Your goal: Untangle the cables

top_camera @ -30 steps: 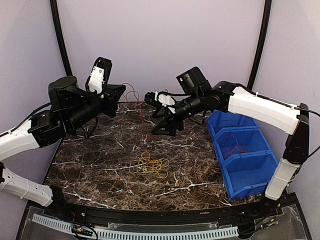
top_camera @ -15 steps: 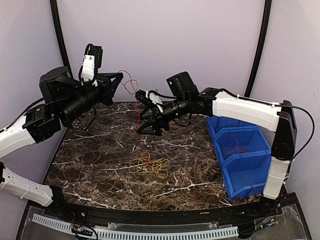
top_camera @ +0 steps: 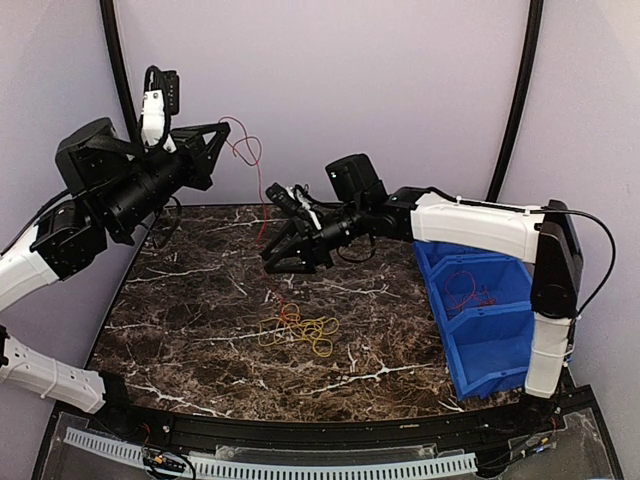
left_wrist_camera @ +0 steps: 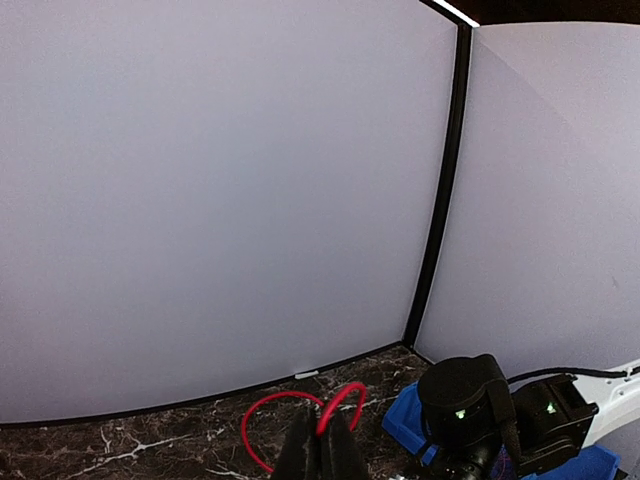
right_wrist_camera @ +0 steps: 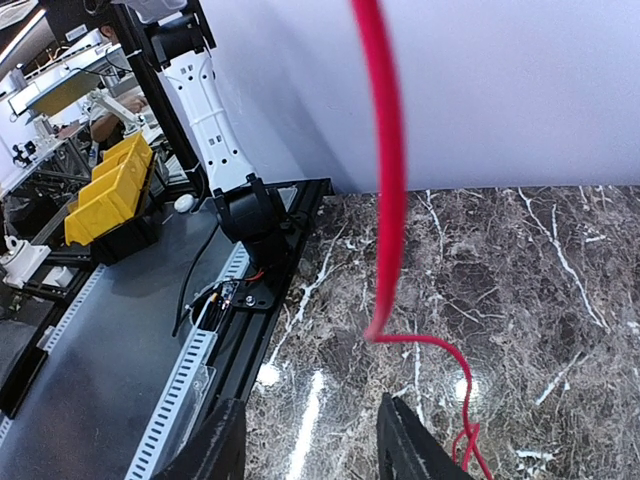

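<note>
Pinching the red cable (right_wrist_camera: 388,150) high in my left gripper (left_wrist_camera: 322,452), I should close the parted right gripper (right_wrist_camera: 305,410) on it.

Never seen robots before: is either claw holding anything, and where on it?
Left claw pinches the red cable near its looped top end; right claw is open, holding nothing.

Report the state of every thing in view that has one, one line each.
left gripper: shut on the red cable, held high.
right gripper: open, at the hanging red cable, not clamping it.
red cable: hangs from the left gripper down to the table.
yellow cables: tangled heap lying on the table.
blue bin: holds a loose red wire in its middle compartment.
</note>
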Robot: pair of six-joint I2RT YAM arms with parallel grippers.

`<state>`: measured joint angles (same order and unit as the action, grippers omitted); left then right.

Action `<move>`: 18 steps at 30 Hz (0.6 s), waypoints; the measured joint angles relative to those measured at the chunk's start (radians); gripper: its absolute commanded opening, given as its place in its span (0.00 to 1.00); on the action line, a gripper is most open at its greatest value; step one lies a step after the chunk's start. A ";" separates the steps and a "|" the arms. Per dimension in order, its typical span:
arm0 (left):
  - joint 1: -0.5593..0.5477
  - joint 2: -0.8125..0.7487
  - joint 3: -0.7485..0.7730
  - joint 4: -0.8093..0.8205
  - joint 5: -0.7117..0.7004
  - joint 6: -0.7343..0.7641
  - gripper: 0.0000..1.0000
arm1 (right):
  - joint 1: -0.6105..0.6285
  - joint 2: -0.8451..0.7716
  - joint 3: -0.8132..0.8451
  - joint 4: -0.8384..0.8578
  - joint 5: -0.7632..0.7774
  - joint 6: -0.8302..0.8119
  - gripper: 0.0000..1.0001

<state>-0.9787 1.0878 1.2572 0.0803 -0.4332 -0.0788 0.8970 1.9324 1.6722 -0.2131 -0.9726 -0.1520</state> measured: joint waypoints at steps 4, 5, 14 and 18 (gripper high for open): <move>0.000 -0.013 0.000 0.000 -0.006 -0.020 0.00 | 0.000 0.002 0.000 0.001 0.063 0.008 0.54; 0.000 -0.016 0.000 0.000 -0.006 -0.023 0.00 | 0.000 0.001 0.000 0.003 0.101 0.008 0.54; 0.000 -0.024 0.000 0.000 -0.006 -0.040 0.00 | 0.008 -0.020 0.004 -0.024 0.260 -0.006 0.69; 0.000 -0.023 0.000 0.000 -0.005 -0.043 0.00 | 0.025 -0.047 0.035 -0.033 0.291 -0.021 0.71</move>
<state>-0.9787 1.0645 1.2572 0.0799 -0.4381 -0.1219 0.9222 1.8854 1.7077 -0.2459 -0.6815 -0.1726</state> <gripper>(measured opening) 0.022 0.697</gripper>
